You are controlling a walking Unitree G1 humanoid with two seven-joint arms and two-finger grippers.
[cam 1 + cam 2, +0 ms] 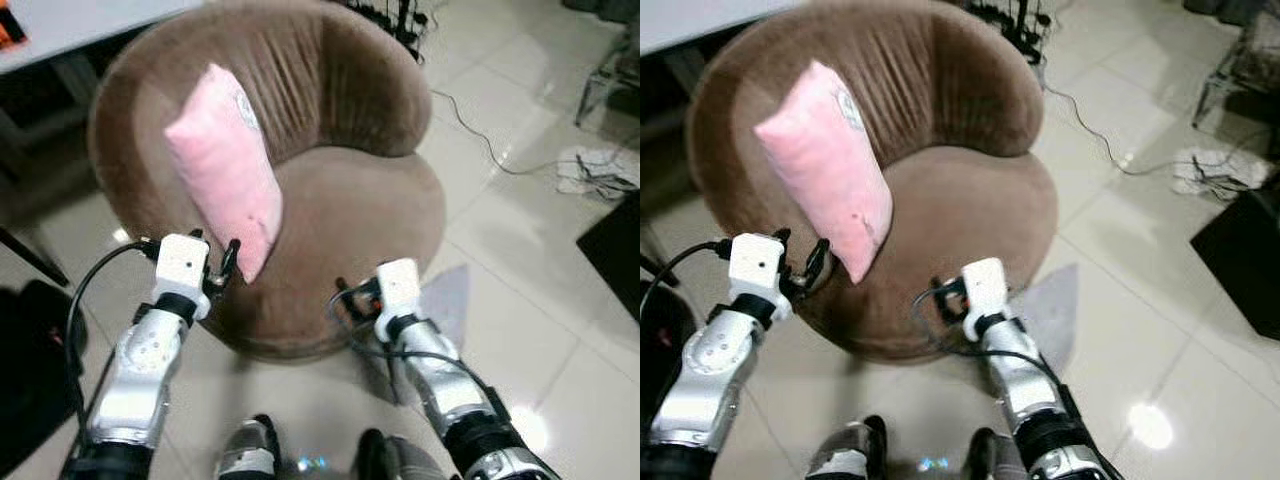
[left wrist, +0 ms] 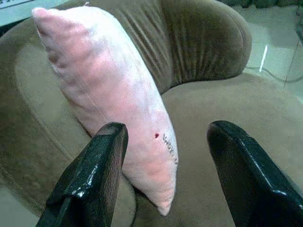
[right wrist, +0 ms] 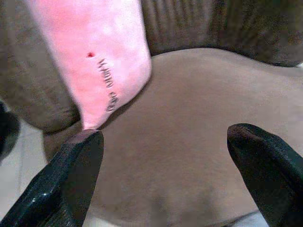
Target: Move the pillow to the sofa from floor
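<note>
A pink pillow [image 1: 225, 170] stands tilted on the round brown sofa [image 1: 350, 200], leaning against its left armrest with one corner resting on the seat. My left gripper [image 1: 215, 256] is open just in front of that lower corner, not touching it; in the left wrist view the pillow [image 2: 109, 94] lies beyond the black fingers [image 2: 94, 175]. My right gripper [image 1: 352, 294] is open at the front rim of the seat, right of the pillow. In the right wrist view the pillow's corner [image 3: 94, 56] sits beyond the spread fingers [image 3: 71, 184].
A grey table [image 1: 80, 25] stands behind the sofa at the left. Cables [image 1: 490, 150] run across the tiled floor to a white bundle [image 1: 595, 170] on the right. A black object [image 1: 615, 250] lies at the right edge, and a dark shape [image 1: 25, 370] at the lower left.
</note>
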